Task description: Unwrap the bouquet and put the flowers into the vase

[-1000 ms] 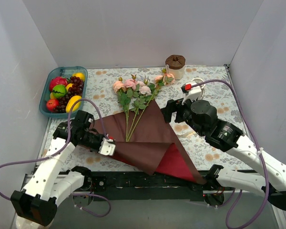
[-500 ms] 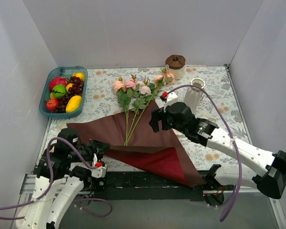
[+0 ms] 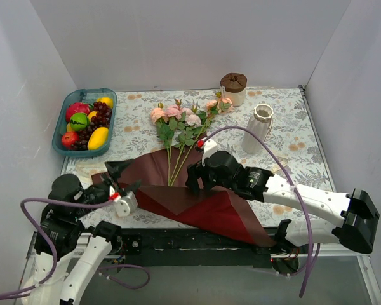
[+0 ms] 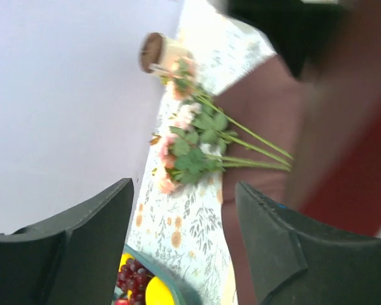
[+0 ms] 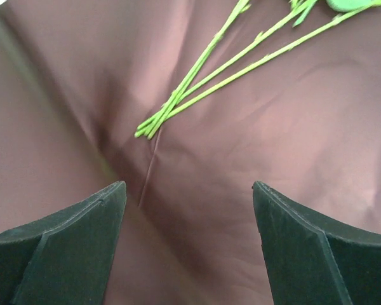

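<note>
Right gripper point(image 5: 187, 187) is hovering spread wide and empty over smooth, creased maroon paper point(image 3: 178, 194). The left gripper point(image 4: 184, 185) is gaping too, gripping nothing. Thin-stemmed flowers point(image 3: 181, 124) are lying fanned across the paper, the ribbed white vase point(image 3: 259, 127) standing nearby on a floral-print table point(image 3: 292, 149) between white walls point(image 3: 178, 38).

Pink and peach roses point(image 3: 180, 118) lying flat mid-counter, green stems resting on unfolded maroon wrapping paper point(image 3: 178, 198), white ribbed vase point(image 3: 258, 130) upright, far right
</note>
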Robot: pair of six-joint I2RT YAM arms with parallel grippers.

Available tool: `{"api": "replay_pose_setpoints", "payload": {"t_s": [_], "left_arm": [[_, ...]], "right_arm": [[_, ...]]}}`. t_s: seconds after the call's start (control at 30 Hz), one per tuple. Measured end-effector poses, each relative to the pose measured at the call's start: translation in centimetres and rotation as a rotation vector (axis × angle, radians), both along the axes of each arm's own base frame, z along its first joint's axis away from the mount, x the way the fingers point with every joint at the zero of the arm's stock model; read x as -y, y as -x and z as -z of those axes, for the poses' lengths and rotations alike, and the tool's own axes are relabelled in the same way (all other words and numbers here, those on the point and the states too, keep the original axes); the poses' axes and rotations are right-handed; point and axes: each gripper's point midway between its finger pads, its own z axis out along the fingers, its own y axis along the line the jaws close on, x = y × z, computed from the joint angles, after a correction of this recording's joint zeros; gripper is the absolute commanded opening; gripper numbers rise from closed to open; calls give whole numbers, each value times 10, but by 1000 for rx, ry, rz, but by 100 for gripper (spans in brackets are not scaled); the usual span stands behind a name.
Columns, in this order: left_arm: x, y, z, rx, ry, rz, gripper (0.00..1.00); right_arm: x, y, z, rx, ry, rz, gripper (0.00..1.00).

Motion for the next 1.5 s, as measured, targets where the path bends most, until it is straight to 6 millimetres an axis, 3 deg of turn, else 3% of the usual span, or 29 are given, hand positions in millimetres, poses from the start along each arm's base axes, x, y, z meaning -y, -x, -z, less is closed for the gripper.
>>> {"api": "replay_pose_setpoints", "payload": {"t_s": [0.1, 0.23, 0.37, 0.5, 0.6, 0.67, 0.8, 0.87, 1.0, 1.13, 1.23, 1.33, 1.5], "left_arm": [[-1, -21, -50, -28, 182, -113, 91], [4, -47, -90, -138, 372, -198, 98], [13, -62, -88, -306, 458, -237, 98], [27, -89, -76, -530, 472, -295, 98], [38, -117, -58, -691, 454, -346, 98], [44, -131, -35, -799, 429, -387, 98], [47, -140, 4, -967, 385, -464, 97], [47, -138, 10, -992, 388, -480, 95], [43, -121, 26, -1012, 347, -466, 90], [37, -105, 70, -1074, 226, -474, 88], [28, -102, 125, -1160, 112, -564, 86], [22, -111, 162, -1218, 39, -647, 85], [30, -142, 189, -1256, -8, -685, 79]], "right_arm": [[-8, 21, 13, -26, 14, -43, 87], [-18, 51, 28, -50, 41, -100, 87], [-23, 69, 27, -51, 37, -126, 86], [-25, 80, 14, -43, -2, -137, 86], [-25, 87, 6, -42, -32, -148, 86], [-25, 90, 6, -46, -36, -153, 86], [-19, 86, 9, -26, -1, -137, 87], [-16, 75, 2, -1, 8, -113, 87], [-3, 26, -29, 53, -42, 2, 87], [8, -8, -46, 92, -76, 76, 86], [6, -13, -44, 89, -77, 70, 85], [1, -8, -36, 62, -75, 45, 85], [10, 4, -6, 5, -60, 40, 85]]}}
